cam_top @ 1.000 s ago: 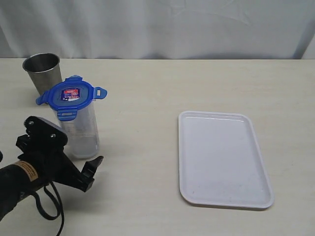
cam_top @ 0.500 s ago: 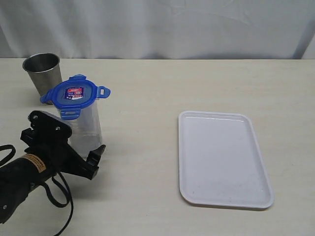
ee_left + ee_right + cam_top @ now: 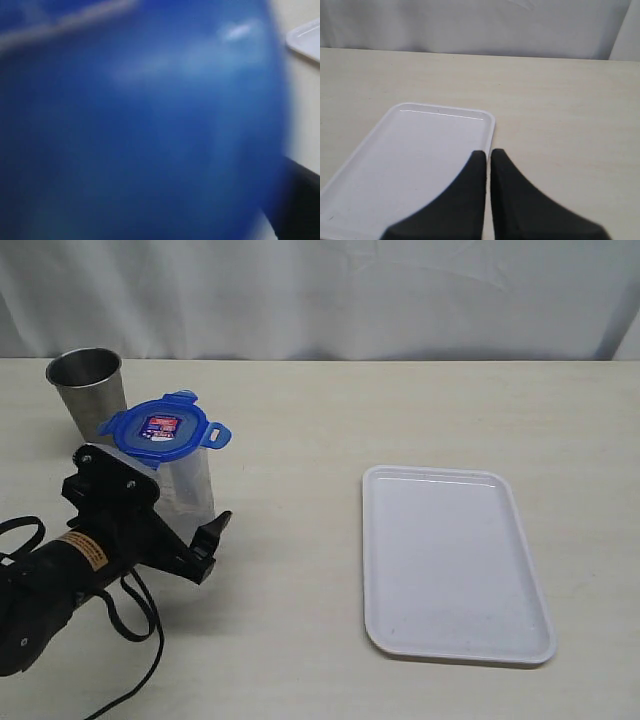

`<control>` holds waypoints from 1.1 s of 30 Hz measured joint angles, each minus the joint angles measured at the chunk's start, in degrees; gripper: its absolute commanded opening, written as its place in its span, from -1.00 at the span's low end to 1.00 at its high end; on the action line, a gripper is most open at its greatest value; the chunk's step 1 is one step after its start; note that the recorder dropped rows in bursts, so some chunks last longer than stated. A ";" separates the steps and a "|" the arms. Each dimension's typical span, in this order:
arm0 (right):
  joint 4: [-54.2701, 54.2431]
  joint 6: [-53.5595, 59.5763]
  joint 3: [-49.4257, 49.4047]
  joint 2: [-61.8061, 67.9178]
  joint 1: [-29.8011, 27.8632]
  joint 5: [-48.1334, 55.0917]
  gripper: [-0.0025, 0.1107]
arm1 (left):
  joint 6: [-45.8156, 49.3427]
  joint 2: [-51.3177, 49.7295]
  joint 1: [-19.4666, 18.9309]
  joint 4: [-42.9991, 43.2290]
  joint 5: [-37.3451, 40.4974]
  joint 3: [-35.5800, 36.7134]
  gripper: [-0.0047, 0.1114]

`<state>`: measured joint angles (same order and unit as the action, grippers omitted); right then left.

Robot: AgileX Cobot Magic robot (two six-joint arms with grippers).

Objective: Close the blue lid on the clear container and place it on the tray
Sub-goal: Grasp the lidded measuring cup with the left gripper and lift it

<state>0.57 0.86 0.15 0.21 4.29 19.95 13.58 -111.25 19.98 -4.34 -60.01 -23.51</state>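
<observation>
The clear container [image 3: 190, 488] stands in the left half of the table [image 3: 300, 420], nearer the back-left corner than the front edge. Its transparent body leans slightly out of vertical. The blue lid [image 3: 160, 427] sits on the container mouth, sticker side up. At least one flap sticks out sideways rather than folding down, so the lid is judged to be seated but not latched (the far-side flaps cannot be checked).

The left gripper [image 3: 165, 502] is at the container's lower body. Its jaws are spread wide on either side of it. One fingertip shows just beside the container on the tray side; the other is hidden. No clamping is visible, and contact at the pads cannot be confirmed. The low position is probably chosen to leave the lid and its flaps clear. In the left wrist view the blue lid [image 3: 140, 125] fills nearly the whole picture as a blur, so it is very close to that camera.

A tapered steel cup [image 3: 88, 385] stands behind the container, near the back-left corner, and is not part of the task.

The tray [image 3: 455, 560] lies flat in the right half of the table, well apart from the container and bare.

The right gripper [image 3: 487, 162] is held short of the tray [image 3: 410, 150], on the near side, with its fingers pressed together and nothing between them.
</observation>
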 measured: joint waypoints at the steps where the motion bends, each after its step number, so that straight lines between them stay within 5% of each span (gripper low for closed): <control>1: 0.00 0.00 0.00 0.00 0.00 0.00 -0.89 | 0.00 0.00 0.00 -0.27 0.43 -0.38 0.89; 29: 0.00 0.00 0.00 0.00 0.00 0.00 -0.89 | 0.00 -0.13 0.00 -3.64 -1.20 -1.03 0.89; 33: 0.00 0.00 0.00 0.00 0.00 0.00 -0.89 | 0.00 -0.13 0.00 -3.41 -1.58 -1.03 0.62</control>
<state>0.57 0.86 0.15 0.21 4.29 19.95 13.58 -111.39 19.98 -7.75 -61.60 -24.55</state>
